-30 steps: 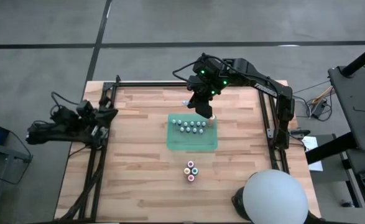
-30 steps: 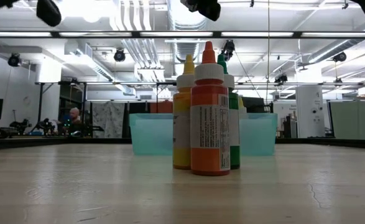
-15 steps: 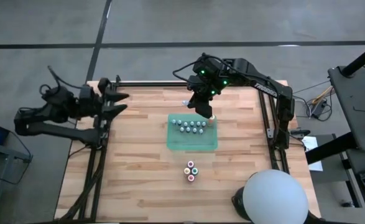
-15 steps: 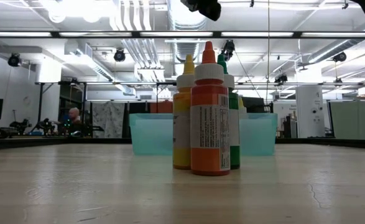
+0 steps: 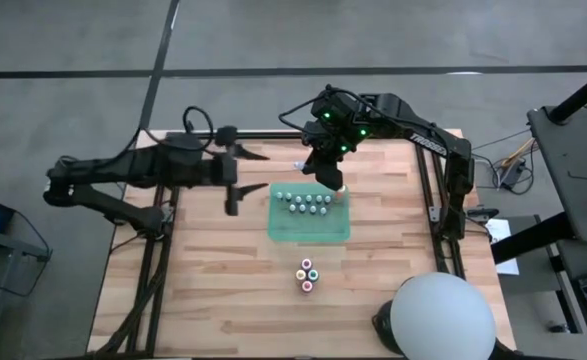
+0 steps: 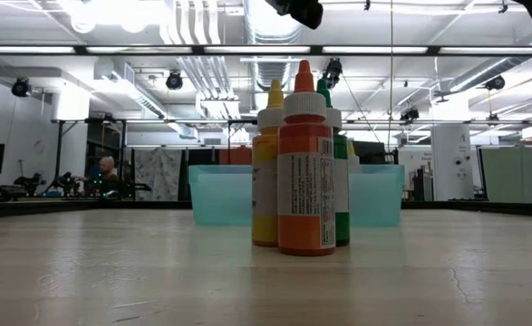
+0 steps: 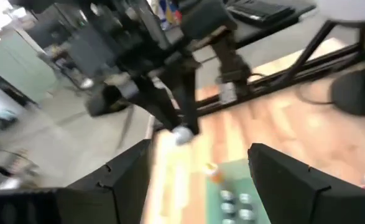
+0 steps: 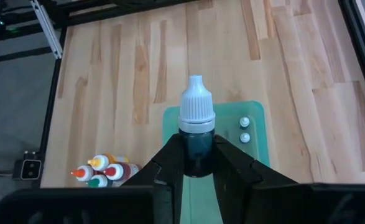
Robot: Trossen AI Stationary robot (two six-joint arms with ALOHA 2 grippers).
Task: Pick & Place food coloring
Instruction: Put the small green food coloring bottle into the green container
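My right gripper (image 8: 199, 163) has its fingers (image 8: 170, 163) closed on a small dark bottle with a white dropper cap (image 8: 197, 127). In the high view that gripper (image 5: 331, 181) sits at the upper right corner of the green tray (image 5: 308, 228), at the centre of the frame. The bottle is tipped on its side high above the bench, beyond the tray's pale green floor, where two capped bottles (image 8: 244, 129) already stand.

A row of small pale-capped bottles (image 5: 307, 203) lines the upper half of the tray, so my drop spot is crowded. If I lower off-line, the held bottle could knock a neighbour over or land on the tray's rim and tip. The grip is low on the body and the cap end sticks out clear of the fingers, so a release from too high would likely let it topple.

My left gripper (image 5: 241, 180) is out over the bench at centre-left of the high view, fingers (image 7: 117, 183) spread wide and holding nothing, pointed towards the tray and the right arm. I judge the bigger hazard to be the two arms meeting near the tray's upper edge.

The cluster of four taller bottles (image 5: 307, 274) stands lower centre on the bench (image 5: 213, 290), well apart from both grippers.
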